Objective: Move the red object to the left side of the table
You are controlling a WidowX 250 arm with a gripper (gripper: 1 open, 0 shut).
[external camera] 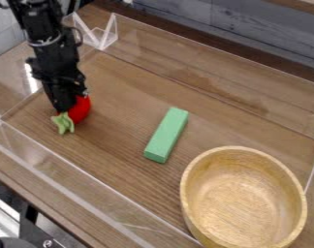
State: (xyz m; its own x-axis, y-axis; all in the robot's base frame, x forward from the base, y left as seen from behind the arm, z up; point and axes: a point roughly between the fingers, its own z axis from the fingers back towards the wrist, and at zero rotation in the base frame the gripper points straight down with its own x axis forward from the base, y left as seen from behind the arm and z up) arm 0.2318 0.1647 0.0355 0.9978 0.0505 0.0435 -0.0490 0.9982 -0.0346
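The red toy strawberry [77, 107] is clenched in the end effector [69, 103] low over the left part of the worktop [225, 82], near the clear acrylic wall [30, 145]. If released tilted, it could be rolled toward the green block [167, 134].

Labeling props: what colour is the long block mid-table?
Green block, plain, no pattern; the only camera view shows it clearly.
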